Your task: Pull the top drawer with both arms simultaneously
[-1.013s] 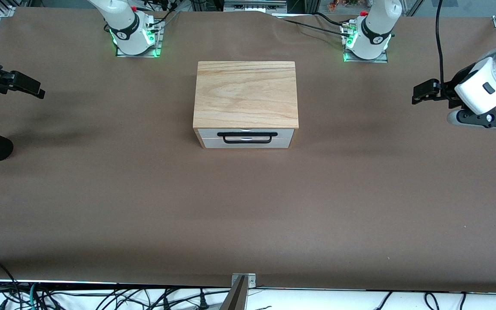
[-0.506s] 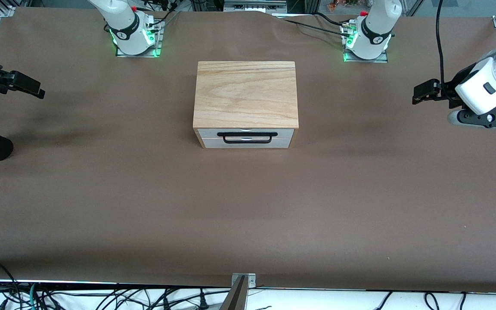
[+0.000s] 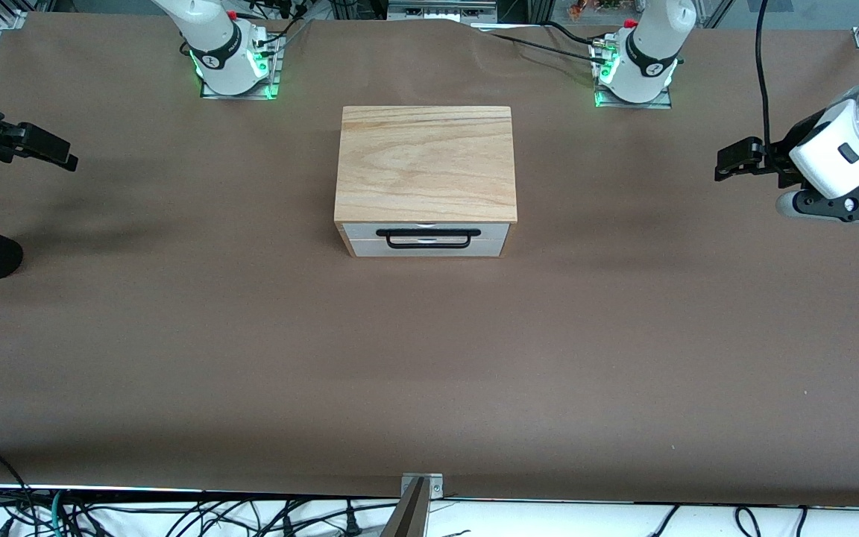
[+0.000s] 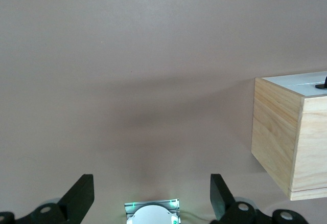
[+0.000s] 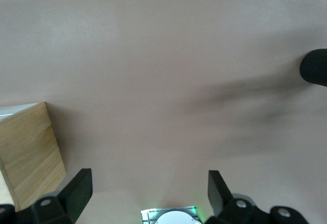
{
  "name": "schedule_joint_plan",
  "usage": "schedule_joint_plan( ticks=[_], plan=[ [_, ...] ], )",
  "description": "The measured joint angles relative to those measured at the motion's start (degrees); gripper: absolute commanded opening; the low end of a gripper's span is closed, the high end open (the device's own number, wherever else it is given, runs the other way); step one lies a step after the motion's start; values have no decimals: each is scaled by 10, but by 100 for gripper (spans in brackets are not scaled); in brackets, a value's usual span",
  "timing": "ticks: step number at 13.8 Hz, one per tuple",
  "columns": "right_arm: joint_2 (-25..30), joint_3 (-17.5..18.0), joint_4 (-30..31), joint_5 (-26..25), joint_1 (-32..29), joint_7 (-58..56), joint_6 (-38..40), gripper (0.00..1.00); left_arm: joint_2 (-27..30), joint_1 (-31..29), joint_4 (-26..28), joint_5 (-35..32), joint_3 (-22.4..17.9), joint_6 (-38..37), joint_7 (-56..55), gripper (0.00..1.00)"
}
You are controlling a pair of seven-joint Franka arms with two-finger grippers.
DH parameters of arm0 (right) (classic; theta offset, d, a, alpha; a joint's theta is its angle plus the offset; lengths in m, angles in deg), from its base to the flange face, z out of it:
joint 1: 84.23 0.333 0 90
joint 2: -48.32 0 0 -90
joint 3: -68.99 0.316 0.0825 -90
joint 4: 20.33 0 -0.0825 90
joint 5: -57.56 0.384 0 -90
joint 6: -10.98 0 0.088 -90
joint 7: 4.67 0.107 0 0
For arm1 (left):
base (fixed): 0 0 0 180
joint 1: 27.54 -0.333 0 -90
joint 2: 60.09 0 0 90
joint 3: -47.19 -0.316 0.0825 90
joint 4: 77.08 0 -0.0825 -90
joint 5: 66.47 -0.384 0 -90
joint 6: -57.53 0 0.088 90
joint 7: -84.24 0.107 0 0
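While wrist views show wood, front shows the top drawer (image 3: pixel 426 232) shut.

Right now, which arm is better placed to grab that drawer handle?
Neither. The left claw and right claw hang open over opposite table ends, about equally distant from the top drawer; both must approach.

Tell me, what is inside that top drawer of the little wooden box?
That cannot be seen: the top drawer is shut, so only its white front and black handle show. Nothing lies on the box's wooden top.
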Motion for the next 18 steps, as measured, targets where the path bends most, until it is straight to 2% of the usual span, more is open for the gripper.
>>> schedule_joint_plan(
  ticks=[3, 6, 10, 14, 18],
  plan=[
    [0, 0, 0, 0, 0, 0, 2, 100, -7, 0, 0, 0, 0, 1, 0, 100],
    [-1, 0, 0, 0, 0, 0, 2, 100, -38, 2, 1, 6, 2, 2, 2, 100],
    [-10, 2, 0, 16, 2, 0, 3, 100, -111, 4, 5, 125, 6, 15, 2, 100],
    [-40, 2, 1, 111, 2, 0, 2, 100, -169, 7, 6, 235, 10, 68, 6, 100],
    [-100, 3, 3, 278, 2, -65, 3, 100, -222, 24, 7, 335, 27, 133, 68, 100]
  ],
)
